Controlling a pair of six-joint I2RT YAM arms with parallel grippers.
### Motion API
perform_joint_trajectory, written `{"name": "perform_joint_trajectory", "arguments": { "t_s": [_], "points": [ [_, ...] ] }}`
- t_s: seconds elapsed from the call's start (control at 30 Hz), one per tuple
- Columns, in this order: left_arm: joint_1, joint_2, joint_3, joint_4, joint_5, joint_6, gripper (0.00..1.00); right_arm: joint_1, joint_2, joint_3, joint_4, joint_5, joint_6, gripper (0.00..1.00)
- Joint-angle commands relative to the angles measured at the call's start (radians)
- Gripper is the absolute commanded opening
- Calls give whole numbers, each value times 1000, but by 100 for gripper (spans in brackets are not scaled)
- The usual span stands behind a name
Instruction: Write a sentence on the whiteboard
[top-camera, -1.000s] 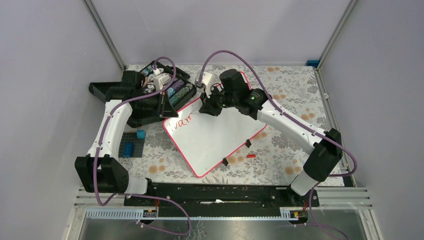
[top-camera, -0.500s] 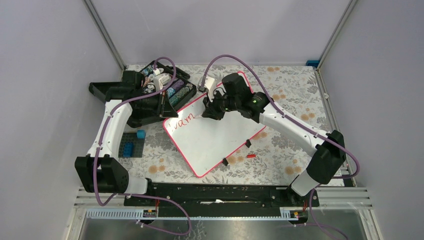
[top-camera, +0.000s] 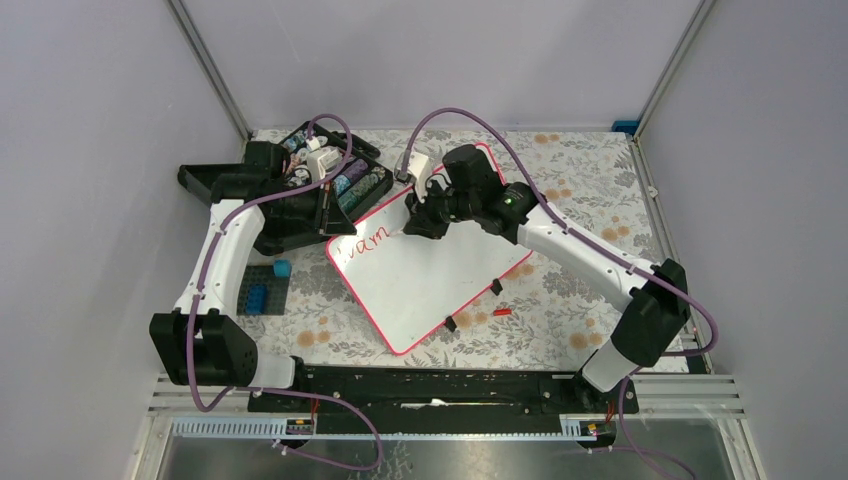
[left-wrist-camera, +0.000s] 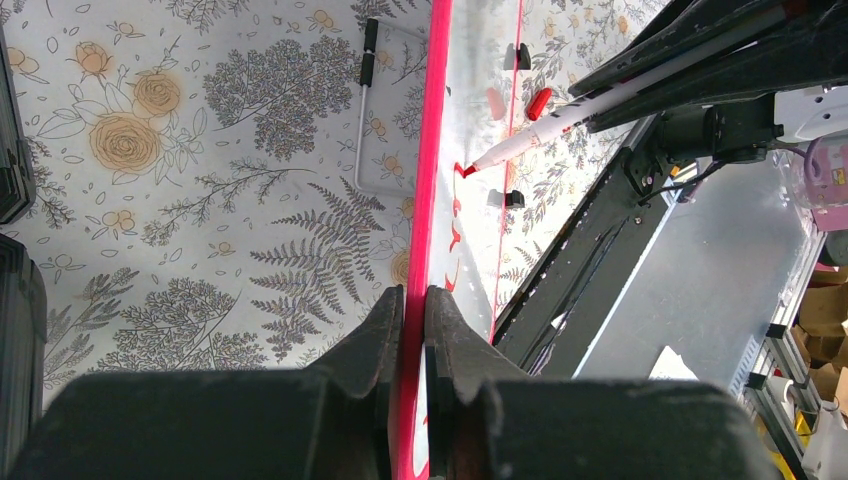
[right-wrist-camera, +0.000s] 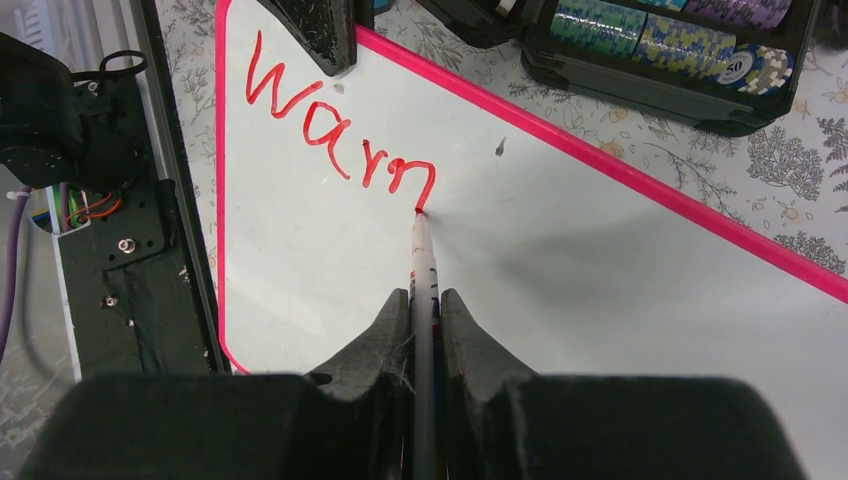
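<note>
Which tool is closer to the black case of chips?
Left. The left tool clamps the whiteboard edge beside the black case; the right tool, gripping the marker, is farther off over the whiteboard.

whiteboard (top-camera: 430, 280): white, rounded corners, thin pink-red rim, two small black clips (top-camera: 496, 286) on the near-right edge. Sits mid-table (top-camera: 590, 190), turned diagonally. Looks flat from above, but the far-left corner may be slightly raised, hard to tell. sentence (right-wrist-camera: 340, 140): one word, "Warn", in thin red handwritten strokes near the far-left corner.
</note>
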Motion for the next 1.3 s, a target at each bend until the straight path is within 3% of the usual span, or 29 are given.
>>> {"name": "perform_joint_trajectory", "arguments": {
  "t_s": [0.0,0.5,1.27],
  "points": [
    [-18,-1,12,-4,-23,20,0,-4,30,55,18,22,-5,0],
    [-18,2,16,-8,-27,23,0,-18,54,113,8,47,-16,0],
    [-18,13,18,-8,-31,27,0,-49,-8,27,-5,22,-34,0]
  ]
}}
